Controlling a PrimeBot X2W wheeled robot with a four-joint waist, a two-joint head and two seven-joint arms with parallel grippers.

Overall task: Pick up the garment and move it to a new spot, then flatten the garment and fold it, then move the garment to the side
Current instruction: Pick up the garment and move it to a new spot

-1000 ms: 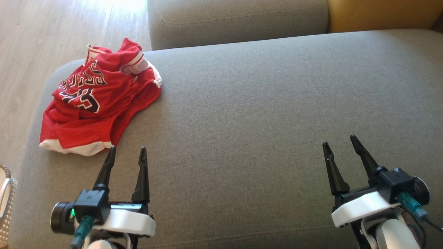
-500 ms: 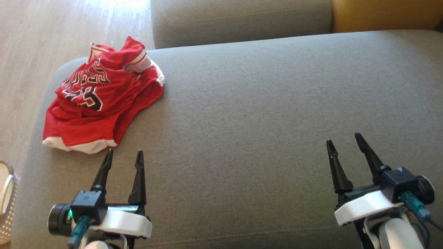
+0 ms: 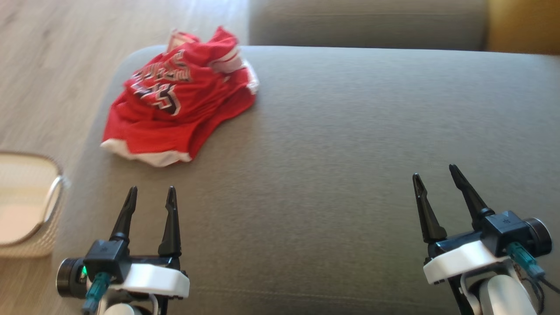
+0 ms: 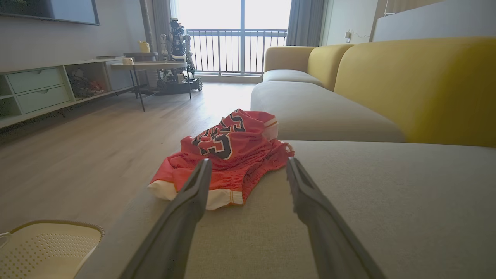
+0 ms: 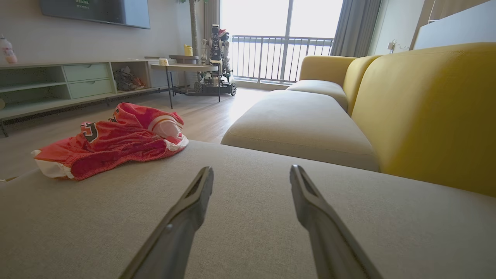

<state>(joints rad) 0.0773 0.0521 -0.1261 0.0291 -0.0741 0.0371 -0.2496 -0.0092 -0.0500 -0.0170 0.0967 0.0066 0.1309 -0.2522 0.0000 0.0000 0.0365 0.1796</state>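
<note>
The garment (image 3: 179, 98) is a red jersey with white trim and dark numbers, lying crumpled on the far left corner of the grey sofa seat (image 3: 341, 144). It also shows in the left wrist view as the garment (image 4: 228, 153) just beyond the fingers, and off to the left in the right wrist view as the garment (image 5: 112, 141). My left gripper (image 3: 151, 194) hovers open a short way in front of the garment's white hem, holding nothing. My right gripper (image 3: 435, 173) stands open over bare cushion at the lower right, far from the garment.
A pale woven basket (image 3: 26, 205) stands on the wooden floor (image 3: 48, 65) left of the sofa. A second grey seat (image 3: 367, 24) and a yellow backrest (image 3: 523, 26) lie behind. In the wrist views there is a low cabinet (image 5: 58, 85) and a side table (image 5: 182, 68) across the room.
The head camera has turned left, so the whole scene slid right and the basket came further into view. Both grippers stay open; the garment has not moved on the seat.
</note>
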